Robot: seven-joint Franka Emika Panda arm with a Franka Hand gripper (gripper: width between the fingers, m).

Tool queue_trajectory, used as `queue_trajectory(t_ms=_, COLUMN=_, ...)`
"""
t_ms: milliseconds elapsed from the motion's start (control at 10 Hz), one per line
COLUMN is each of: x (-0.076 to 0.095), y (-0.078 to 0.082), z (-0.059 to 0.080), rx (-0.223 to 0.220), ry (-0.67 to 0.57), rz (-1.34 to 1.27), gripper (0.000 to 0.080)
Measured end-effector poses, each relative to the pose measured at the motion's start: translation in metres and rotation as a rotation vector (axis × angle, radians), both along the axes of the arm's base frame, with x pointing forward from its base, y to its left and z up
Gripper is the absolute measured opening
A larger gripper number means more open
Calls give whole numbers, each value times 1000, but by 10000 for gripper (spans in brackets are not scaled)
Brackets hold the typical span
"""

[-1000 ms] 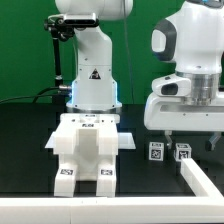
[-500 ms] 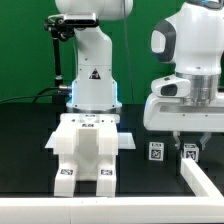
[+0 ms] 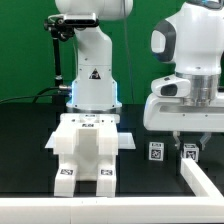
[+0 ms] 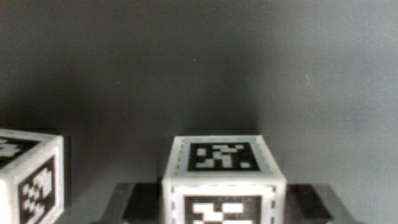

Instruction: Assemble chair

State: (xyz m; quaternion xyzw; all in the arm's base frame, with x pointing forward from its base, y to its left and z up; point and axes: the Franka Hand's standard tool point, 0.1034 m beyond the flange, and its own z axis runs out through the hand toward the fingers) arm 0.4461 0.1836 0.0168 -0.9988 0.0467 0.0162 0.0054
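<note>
Rail [image 3: 205, 185], lower right: smooth white, L-shaped. Big chair piece [image 3: 85, 148], lower centre on the black table [image 3: 25, 170]: blocky matt white plastic, two legs pointing at the camera, long axis near-to-far, square black-and-white tags on the leg ends, no readable text. Block [image 3: 188, 153] and second block [image 3: 156, 151], right of centre: small white cuboids, tagged. Gripper [image 3: 186, 143] straddles block; dark fingers [image 4: 139, 196] flank it, clamped. Arm base [image 3: 92, 75], back: triangle label
</note>
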Motion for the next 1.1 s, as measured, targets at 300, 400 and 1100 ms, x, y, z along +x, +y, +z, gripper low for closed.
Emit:
queue_trajectory(t_ms=300, x=12, y=-39, z=57, rx=13, ry=66, rz=102, gripper=281)
queue_trajectory(t_ms=400, x=16, y=-59, z=83, rx=26, ry=76, rz=109, gripper=282)
queue_trajectory(t_ms=1100, x=46, y=-93, z=136, rx=30, ry=52, rz=94, gripper=282)
